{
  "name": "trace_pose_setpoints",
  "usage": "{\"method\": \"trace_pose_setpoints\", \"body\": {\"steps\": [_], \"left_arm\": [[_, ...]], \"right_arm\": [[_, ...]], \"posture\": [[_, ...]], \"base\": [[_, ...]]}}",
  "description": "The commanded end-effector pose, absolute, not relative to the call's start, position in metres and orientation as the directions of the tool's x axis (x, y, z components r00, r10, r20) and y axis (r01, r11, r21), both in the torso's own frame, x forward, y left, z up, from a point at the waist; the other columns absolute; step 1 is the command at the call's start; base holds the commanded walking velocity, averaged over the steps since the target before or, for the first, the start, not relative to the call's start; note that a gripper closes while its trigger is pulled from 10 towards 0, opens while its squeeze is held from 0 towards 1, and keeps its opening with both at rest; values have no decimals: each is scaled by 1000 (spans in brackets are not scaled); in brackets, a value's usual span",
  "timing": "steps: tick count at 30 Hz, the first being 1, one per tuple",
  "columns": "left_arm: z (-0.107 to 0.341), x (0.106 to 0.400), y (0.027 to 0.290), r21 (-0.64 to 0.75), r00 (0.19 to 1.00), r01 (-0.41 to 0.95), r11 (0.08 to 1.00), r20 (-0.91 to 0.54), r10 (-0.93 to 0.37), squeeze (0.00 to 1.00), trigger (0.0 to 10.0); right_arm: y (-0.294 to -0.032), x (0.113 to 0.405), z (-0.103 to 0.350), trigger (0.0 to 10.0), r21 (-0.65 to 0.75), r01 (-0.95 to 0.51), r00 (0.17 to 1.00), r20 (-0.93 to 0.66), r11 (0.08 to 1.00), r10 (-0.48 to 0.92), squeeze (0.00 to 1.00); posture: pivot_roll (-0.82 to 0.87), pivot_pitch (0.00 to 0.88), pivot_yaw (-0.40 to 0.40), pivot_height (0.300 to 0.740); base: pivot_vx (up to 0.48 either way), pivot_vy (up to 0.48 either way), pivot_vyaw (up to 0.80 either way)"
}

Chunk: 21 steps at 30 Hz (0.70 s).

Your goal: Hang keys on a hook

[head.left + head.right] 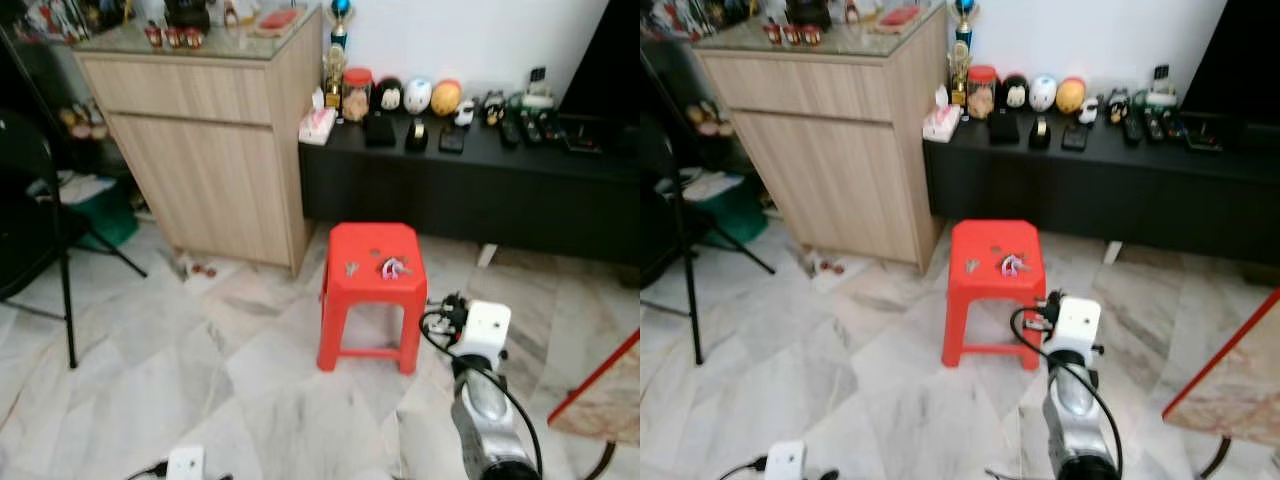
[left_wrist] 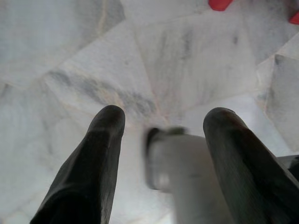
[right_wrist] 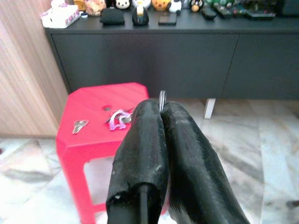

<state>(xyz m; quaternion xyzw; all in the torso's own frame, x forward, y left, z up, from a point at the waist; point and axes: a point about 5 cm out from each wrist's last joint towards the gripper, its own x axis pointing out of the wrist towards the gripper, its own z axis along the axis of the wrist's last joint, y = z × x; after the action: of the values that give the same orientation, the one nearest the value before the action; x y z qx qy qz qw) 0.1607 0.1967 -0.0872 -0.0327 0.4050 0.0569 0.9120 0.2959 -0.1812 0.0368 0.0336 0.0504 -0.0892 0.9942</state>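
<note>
A red plastic stool (image 1: 372, 285) stands on the marble floor in front of me. On its seat lie a bunch of keys (image 1: 393, 267) with a pink tag and a single small key (image 1: 351, 268). In the right wrist view my right gripper (image 3: 161, 106) is shut, and a thin metal key ring (image 3: 161, 97) pokes out between its fingertips. It hovers just short of the stool (image 3: 100, 123), on the stool's right side. My right arm (image 1: 487, 400) reaches forward at the lower right. My left gripper (image 2: 163, 116) hangs open above the floor, with a blurred grey-white shape between its fingers.
A tall wooden cabinet (image 1: 215, 150) stands at the back left. A low black console (image 1: 470, 185) with small ornaments and remotes runs along the wall behind the stool. A black folding chair (image 1: 65, 290) is at the left, and a red-edged table stands at the right.
</note>
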Motion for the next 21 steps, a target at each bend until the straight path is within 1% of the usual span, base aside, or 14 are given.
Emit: {"method": "trace_pose_setpoints", "body": {"steps": [1,12,21], "left_arm": [[-88,158,201,3,662,-117,993,-746,80,0,10000],[-88,158,199,-2,661,-108,994,-747,70,0,10000],[-89,156,196,-4,656,-102,995,-752,64,0,10000]], "right_arm": [[-176,298,39,10000,70,170,981,-105,983,-163,0],[-177,298,38,10000,72,171,981,-108,983,-163,0],[-180,296,35,10000,114,211,972,-130,971,-196,0]], "posture": [[92,71,-21,740],[91,67,-22,740],[88,69,-23,740]], "base": [[0,-296,0],[0,-343,0],[0,-352,0]]}}
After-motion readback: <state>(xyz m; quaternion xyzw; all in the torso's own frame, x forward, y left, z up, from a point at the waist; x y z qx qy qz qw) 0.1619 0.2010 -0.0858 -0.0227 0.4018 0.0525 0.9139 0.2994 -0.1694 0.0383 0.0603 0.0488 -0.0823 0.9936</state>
